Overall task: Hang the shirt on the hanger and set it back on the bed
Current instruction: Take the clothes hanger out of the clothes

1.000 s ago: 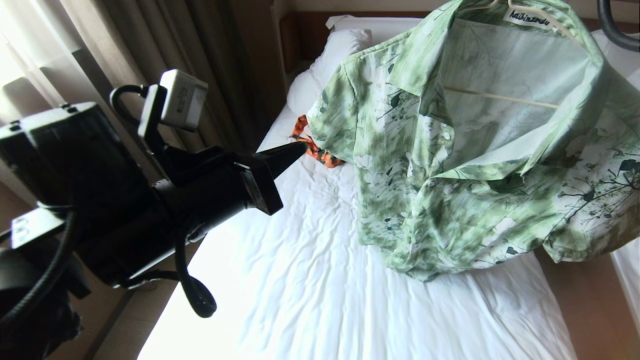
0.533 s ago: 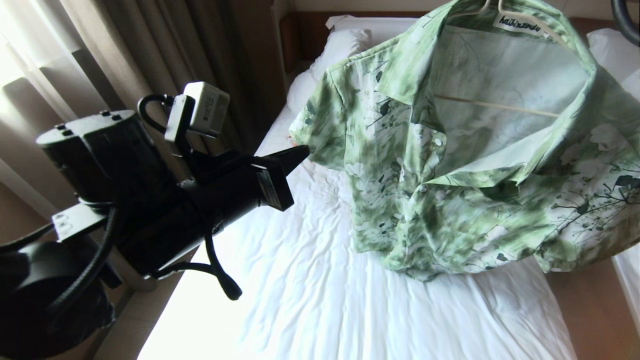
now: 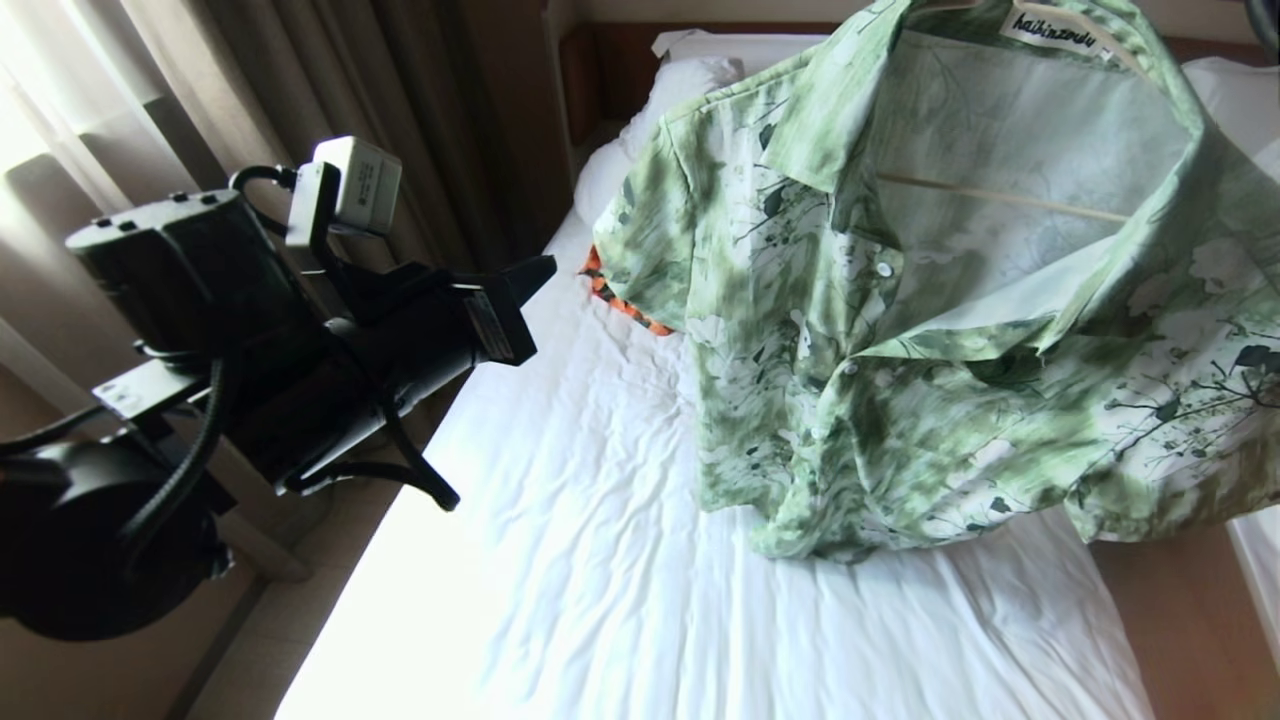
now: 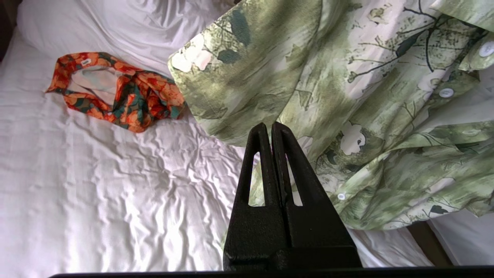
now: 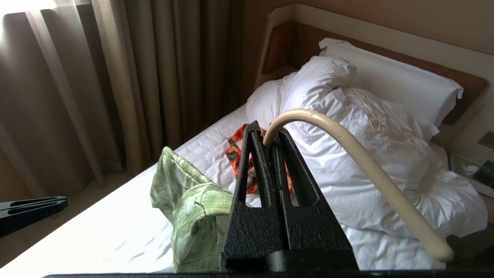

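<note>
The right gripper (image 5: 266, 144) is clenched on the hook of the hanger (image 5: 359, 154), whose cream wire arcs up out of the pinched tips and runs down past the wrist. From that hold the shirt (image 3: 950, 300) hangs in the air on the right of the scene, above the bed (image 3: 620, 560); its collar stands open, the hanger's crossbar shows inside the neck, and its lower hem droops close to the wrinkled sheet. The left gripper (image 3: 535, 272) floats on the left, over the bed's left edge, its fingers (image 4: 262, 154) pressed together with nothing between them, tips aimed toward the shirt's near sleeve but apart from it. Farther up the mattress, just behind that sleeve, lies a crumpled orange floral garment (image 4: 115, 90). Beyond it a bunched white duvet (image 5: 366, 146) and pillows (image 5: 393, 81) pile against the dark headboard (image 5: 281, 46). Brown curtains (image 3: 330, 100) hang at far left.
</note>
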### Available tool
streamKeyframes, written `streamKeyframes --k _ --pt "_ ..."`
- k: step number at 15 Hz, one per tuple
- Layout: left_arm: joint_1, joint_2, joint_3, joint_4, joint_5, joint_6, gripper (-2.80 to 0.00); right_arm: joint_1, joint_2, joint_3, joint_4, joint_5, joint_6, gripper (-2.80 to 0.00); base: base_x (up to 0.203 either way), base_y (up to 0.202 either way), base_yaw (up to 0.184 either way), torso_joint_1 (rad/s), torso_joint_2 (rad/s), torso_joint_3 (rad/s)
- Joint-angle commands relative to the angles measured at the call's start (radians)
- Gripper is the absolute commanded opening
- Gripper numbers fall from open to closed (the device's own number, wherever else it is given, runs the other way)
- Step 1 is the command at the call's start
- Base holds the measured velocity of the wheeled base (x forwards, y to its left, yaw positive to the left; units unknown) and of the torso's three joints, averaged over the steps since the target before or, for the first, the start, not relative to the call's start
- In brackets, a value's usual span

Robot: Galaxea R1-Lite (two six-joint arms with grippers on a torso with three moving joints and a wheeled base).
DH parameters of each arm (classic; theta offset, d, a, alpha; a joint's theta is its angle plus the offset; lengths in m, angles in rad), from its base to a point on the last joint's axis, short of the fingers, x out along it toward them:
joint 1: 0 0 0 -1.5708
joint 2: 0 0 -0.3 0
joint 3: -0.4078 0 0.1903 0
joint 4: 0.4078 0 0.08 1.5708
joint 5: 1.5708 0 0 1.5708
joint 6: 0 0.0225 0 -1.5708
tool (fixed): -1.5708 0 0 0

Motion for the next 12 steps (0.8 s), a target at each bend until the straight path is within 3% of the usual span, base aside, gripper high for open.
streamKeyframes --k 1,9,12 --pt "0.007 0.005 -0.003 -0.004 0.000 0.000 -2.80 -0.001 0.000 0.000 0.000 -0.002 -0.001 -2.80 0.000 0.000 0.000 0.000 0.00 0.000" --pt "-0.008 -0.003 -0.015 -0.004 0.006 0.003 -2.80 -0.006 -0.002 0.002 0.004 -0.004 -0.003 -2.80 0.000 0.000 0.000 0.000 0.00 0.000" --pt "-0.089 -0.037 -0.010 0.006 0.024 0.000 -2.80 -0.004 -0.001 0.003 0.009 -0.002 -0.002 -2.80 0.000 0.000 0.000 0.000 0.00 0.000"
